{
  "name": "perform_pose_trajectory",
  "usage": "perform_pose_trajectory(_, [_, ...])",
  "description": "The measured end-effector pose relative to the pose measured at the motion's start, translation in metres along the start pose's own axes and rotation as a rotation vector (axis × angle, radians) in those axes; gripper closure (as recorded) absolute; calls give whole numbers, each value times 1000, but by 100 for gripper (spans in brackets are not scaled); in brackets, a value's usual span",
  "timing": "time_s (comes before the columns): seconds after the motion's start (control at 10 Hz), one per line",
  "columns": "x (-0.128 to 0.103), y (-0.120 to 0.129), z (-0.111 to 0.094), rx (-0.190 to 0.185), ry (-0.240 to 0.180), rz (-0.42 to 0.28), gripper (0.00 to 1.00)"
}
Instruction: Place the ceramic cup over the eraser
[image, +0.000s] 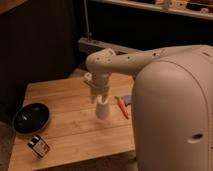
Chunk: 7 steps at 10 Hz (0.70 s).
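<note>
The ceramic cup (102, 109), small and white, stands on the wooden table (70, 130) near its middle. My gripper (100, 97) hangs straight down just above the cup, at its top rim; whether it touches the cup I cannot tell. The eraser (38, 146), a small black block with a white and coloured label, lies near the table's front left corner, well apart from the cup and the gripper.
A wide black bowl (31, 118) sits at the left edge, just behind the eraser. An orange stick-like object (122, 107) and a flat blue block (128, 99) lie right of the cup. A white object (88, 77) lies behind the arm. My body fills the right side.
</note>
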Motion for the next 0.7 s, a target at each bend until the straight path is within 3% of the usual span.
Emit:
perform_pose_trajectory(0.4, [7, -6, -16, 50, -49, 29, 20])
perform_pose_trajectory(0.7, [6, -27, -14, 13, -91, 70, 20])
